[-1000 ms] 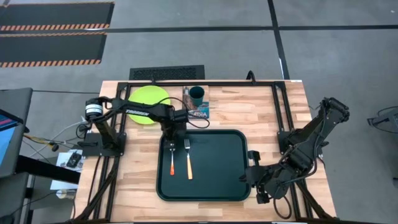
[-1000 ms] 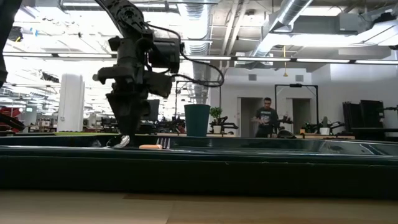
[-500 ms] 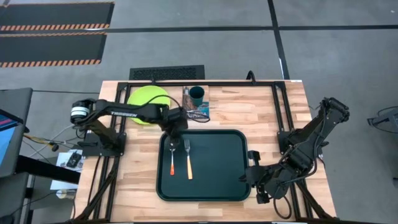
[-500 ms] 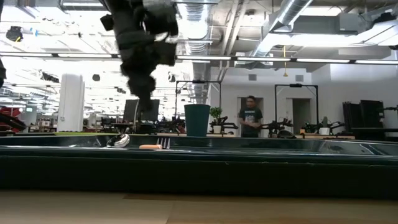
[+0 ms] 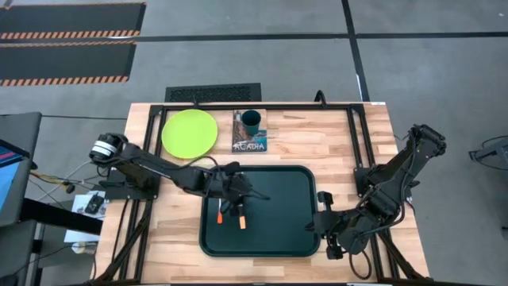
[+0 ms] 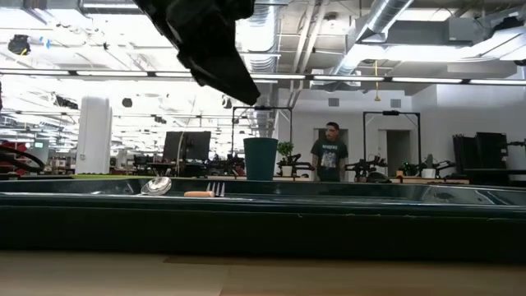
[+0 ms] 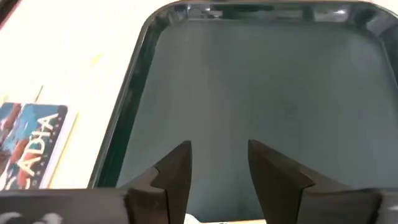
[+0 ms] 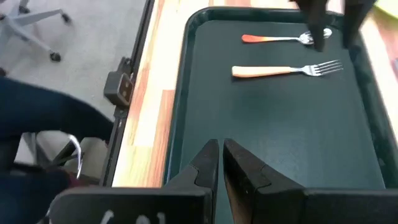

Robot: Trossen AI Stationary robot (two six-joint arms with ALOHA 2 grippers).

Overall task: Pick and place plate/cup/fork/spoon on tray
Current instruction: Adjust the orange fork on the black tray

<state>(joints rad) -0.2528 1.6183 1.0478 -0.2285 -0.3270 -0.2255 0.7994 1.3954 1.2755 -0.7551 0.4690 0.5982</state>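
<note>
The left gripper [image 5: 252, 191] hung over the tray [image 5: 290, 230], jaws parted and empty. It had lifted away from the spoon [image 8: 280, 38], which lay beside the fork [image 8: 287, 70] on the tray. The right gripper [image 8: 221, 157], nearly closed, held nothing.

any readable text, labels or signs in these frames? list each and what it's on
"ACADIA": on the cover of the picture book, under the cup, by the plate.
"ADIA": the same title, cut off at the edge, in the left wrist view.
Lettering on the left arm's link: too small to read.
Nothing else legible.
</note>
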